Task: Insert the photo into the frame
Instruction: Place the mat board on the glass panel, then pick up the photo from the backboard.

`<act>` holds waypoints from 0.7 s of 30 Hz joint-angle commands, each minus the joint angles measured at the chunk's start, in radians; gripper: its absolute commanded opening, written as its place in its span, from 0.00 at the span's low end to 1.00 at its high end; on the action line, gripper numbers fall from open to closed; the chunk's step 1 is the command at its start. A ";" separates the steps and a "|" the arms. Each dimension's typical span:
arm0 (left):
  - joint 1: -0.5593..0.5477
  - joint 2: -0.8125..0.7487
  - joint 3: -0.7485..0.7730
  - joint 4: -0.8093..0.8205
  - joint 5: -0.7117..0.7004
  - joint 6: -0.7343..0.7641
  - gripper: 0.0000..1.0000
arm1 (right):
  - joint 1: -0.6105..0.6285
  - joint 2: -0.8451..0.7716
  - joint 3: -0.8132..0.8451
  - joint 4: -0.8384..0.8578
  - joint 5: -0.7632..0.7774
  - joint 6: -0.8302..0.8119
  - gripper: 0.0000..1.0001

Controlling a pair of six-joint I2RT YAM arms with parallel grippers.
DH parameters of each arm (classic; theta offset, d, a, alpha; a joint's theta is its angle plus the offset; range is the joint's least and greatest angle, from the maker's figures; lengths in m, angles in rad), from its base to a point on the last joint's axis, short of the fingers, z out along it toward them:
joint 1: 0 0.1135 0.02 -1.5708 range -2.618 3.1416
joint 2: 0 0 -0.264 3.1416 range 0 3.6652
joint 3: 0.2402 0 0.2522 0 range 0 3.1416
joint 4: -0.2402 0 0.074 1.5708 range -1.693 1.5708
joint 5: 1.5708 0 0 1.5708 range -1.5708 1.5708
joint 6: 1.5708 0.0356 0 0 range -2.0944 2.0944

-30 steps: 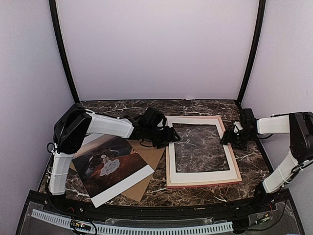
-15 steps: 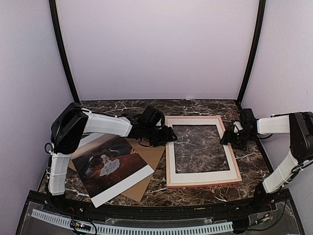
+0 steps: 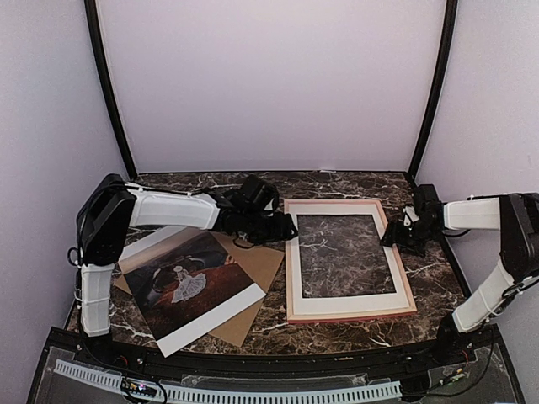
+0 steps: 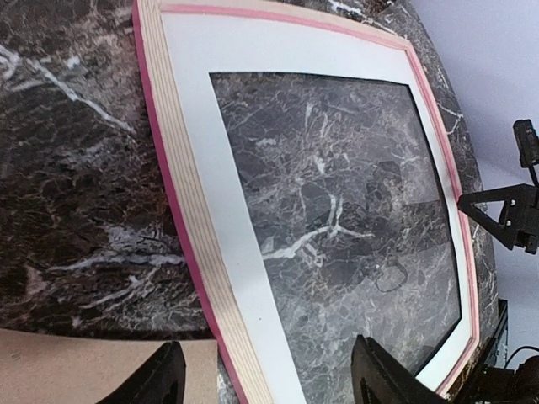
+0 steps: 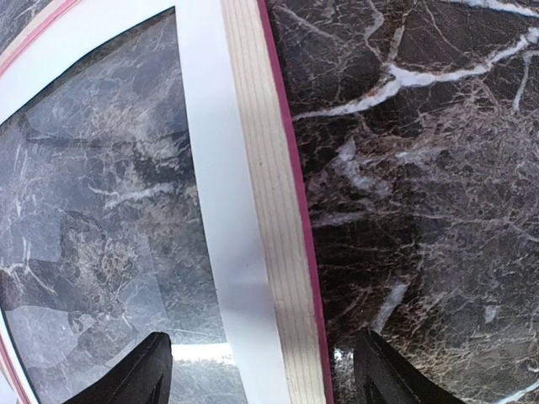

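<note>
Pale walls (image 3: 269, 84) close in a dark marble table (image 3: 253, 183), and we start at the left claw (image 3: 285, 227). It is released: in its wrist view we see the two fingers (image 4: 164, 383) spread wide with nothing between them but the frame (image 3: 349, 317), whose near-side long rail runs up through the gap. The pads do not touch the wood. A white mat (image 3: 345, 302) sits inside the rails, its window showing marble.

Out from this claw, back toward its own base and off to its left, lies the photo (image 3: 189, 282), picture side up and resting on a brown cardboard board (image 3: 257, 263). It is turned askew, with its edges at a slant to the frame's rails. The frame's long axis runs straight away from the arm bases.

The right claw (image 3: 392, 240) hangs at the opposite long rail, also slack, with its fingers (image 5: 147, 374) apart on either side of that rail and gripping nothing. From it, the photo lies across the whole frame, well apart.

We judge the left arm the natural one to fetch the photo, since it is much nearer. The print would need turning to square with the rails.
</note>
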 commanded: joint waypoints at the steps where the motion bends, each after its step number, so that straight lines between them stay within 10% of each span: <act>1: 0.016 -0.158 -0.030 -0.103 -0.077 0.117 0.71 | 0.008 -0.009 0.036 -0.028 0.062 -0.031 0.74; 21: 0.327 -0.808 -0.556 -0.353 -0.119 0.213 0.99 | 0.255 -0.131 0.158 -0.064 0.102 0.005 0.81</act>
